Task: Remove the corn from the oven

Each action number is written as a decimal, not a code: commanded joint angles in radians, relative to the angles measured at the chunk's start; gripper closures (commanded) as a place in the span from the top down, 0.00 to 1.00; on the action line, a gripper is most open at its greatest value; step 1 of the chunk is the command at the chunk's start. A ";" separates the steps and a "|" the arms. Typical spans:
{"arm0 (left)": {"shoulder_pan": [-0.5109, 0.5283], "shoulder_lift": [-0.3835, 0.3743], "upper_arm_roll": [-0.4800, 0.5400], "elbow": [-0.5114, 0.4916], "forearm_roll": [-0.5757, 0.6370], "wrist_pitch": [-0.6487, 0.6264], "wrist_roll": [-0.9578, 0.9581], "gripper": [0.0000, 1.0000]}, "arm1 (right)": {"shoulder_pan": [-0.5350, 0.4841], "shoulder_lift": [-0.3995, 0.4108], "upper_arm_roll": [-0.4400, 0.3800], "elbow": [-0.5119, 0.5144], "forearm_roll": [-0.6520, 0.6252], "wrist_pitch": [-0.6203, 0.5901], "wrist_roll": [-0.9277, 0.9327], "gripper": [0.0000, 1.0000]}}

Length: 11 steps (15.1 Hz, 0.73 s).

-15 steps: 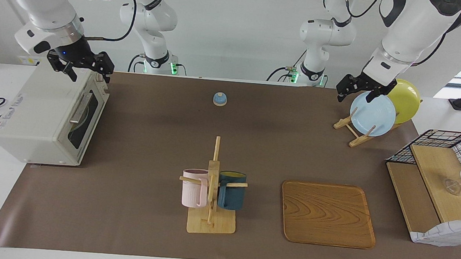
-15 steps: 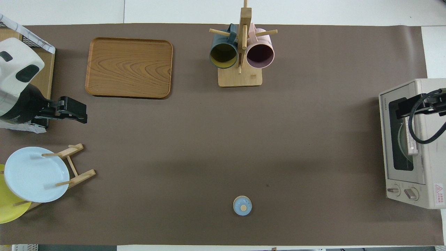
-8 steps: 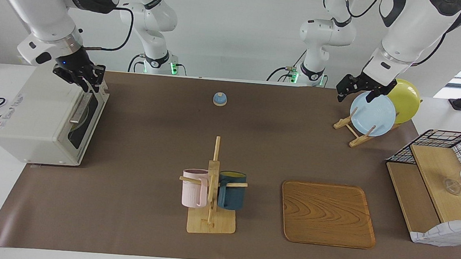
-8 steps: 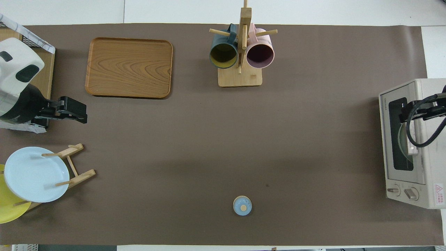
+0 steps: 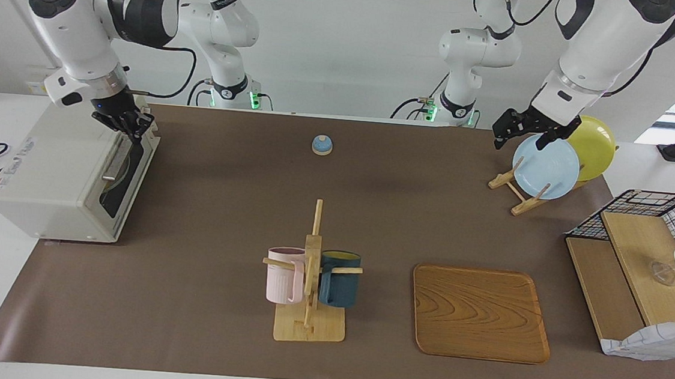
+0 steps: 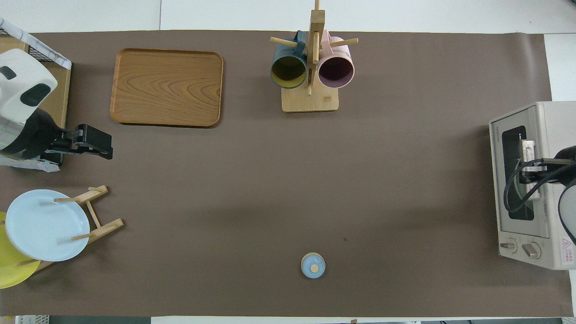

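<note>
The cream-white oven [image 5: 55, 173] [image 6: 546, 135] stands at the right arm's end of the table with its glass door closed. The corn is hidden; only a pale round shape shows through the window. My right gripper [image 5: 132, 125] [image 6: 530, 173] is shut at the metal handle [image 5: 115, 163] [image 6: 526, 148], near the end closest to the robots. Whether it grips the bar I cannot tell. Over the plate rack at the other end of the table, my left gripper [image 5: 522, 138] [image 6: 105, 146] waits open and holds nothing.
A small blue bell [image 5: 322, 145] sits mid-table near the robots. A mug tree [image 5: 312, 272] with a pink and a dark blue mug and a wooden tray [image 5: 480, 314] lie farther out. Blue plate [image 5: 545, 167], yellow plate [image 5: 597, 146] and wire shelf [image 5: 645, 262] fill the left arm's end.
My right gripper has come down from above the oven's top corner onto the door handle and its fingers have closed. The left arm has not moved.
</note>
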 commanded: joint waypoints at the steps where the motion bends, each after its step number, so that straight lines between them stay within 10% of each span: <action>1: 0.009 -0.001 -0.008 0.010 0.016 -0.018 0.002 1.00 | -0.021 0.013 0.006 -0.022 -0.050 0.032 0.010 0.00; 11: 0.009 -0.001 -0.010 0.010 0.016 -0.021 0.002 1.00 | -0.027 0.050 0.007 -0.024 -0.136 0.053 -0.064 0.00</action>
